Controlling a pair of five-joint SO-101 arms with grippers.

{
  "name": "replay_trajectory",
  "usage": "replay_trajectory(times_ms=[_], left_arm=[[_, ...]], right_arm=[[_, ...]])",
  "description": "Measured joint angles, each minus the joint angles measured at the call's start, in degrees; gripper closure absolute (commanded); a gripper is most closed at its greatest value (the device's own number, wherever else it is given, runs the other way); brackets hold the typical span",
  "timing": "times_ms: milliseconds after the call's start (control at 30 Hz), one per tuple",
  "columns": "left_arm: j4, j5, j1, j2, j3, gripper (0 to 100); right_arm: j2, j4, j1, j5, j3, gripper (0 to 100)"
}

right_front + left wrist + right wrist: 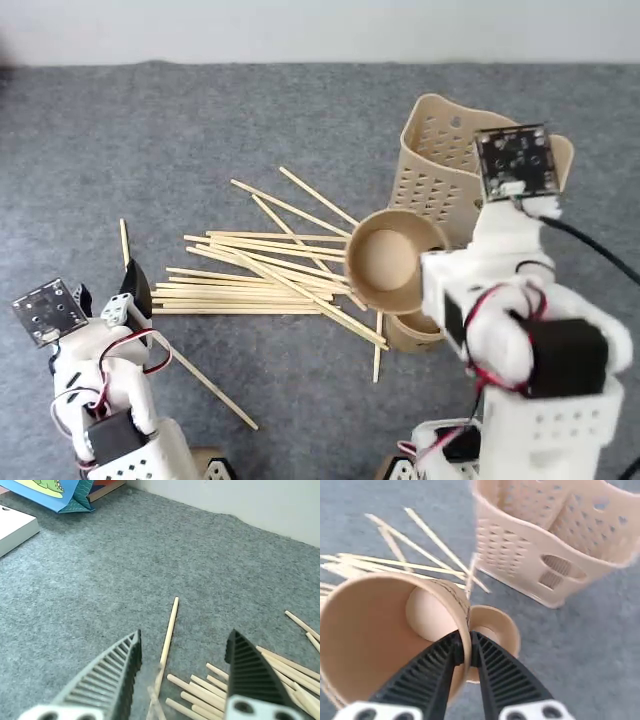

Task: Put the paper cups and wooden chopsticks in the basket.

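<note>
My right gripper (465, 645) is shut on the rim of a brown paper cup (385, 635), held lifted with its mouth facing up (392, 260). A second paper cup (495, 630) lies on the carpet just below it (415, 330). The beige perforated basket (440, 165) stands right behind them (545, 550). Several wooden chopsticks (260, 275) lie spread over the carpet left of the cups. My left gripper (182, 650) is open above the left end of that pile, with one lone chopstick (167, 635) between its fingers' line. In the high view the left gripper (135, 290) sits at the lower left.
Grey carpet covers the floor. A white flat box (15, 525) and a blue illustrated book (55, 492) lie far off near the wall. One chopstick (205, 385) runs diagonally near the left arm's base.
</note>
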Motion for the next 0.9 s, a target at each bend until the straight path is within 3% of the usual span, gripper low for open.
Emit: replay_trajectory(times_ms=[233, 633, 900], left_arm=[[0.0, 0.0, 0.0, 0.0, 0.0, 74], [0.0, 0.0, 0.0, 0.0, 0.4, 74], [0.0, 0.0, 0.0, 0.0, 0.4, 74]], right_arm=[[2.4, 0.0, 7.7, 1.6, 0.8, 99.1], [2.9, 0.1, 8.5, 1.6, 11.2, 98.7], [2.9, 0.1, 8.5, 9.8, 11.3, 73.6]])
